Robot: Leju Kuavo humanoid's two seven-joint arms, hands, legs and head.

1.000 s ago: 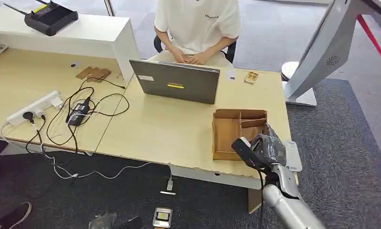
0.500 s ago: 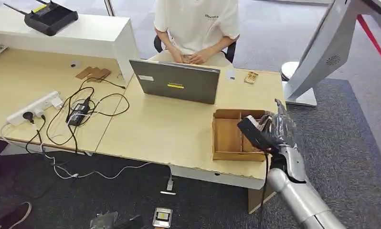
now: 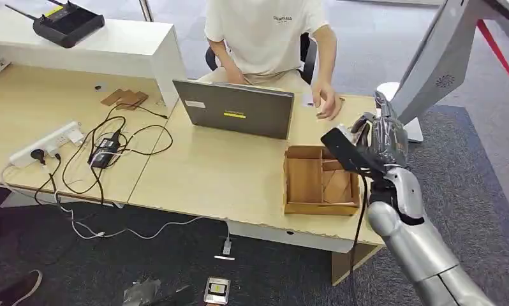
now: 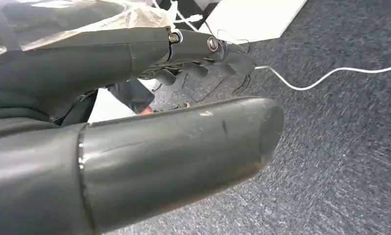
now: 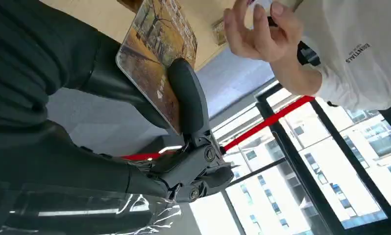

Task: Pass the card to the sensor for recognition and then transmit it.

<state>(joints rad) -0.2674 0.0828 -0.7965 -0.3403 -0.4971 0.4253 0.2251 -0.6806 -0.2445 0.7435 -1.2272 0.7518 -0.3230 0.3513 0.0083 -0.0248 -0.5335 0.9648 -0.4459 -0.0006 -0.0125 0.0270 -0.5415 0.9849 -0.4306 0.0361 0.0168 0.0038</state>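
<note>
Card [image 5: 157, 56] with the autumn picture sits pinched between thumb and fingers [image 5: 186, 95] of the right hand [image 3: 374, 141], raised above the wooden tray [image 3: 303, 182] on the counter [image 3: 220, 175]. A person's hand [image 3: 327, 102] reaches in close by. I'd keep the pinch firm and the card flat, and let go only once that hand has it. Left hand [image 4: 134, 122] holds nothing, fingers loosely extended.

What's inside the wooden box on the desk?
The wooden box has dividers and looks mostly empty; the right hand, holding a card, covers its far right corner.
</note>
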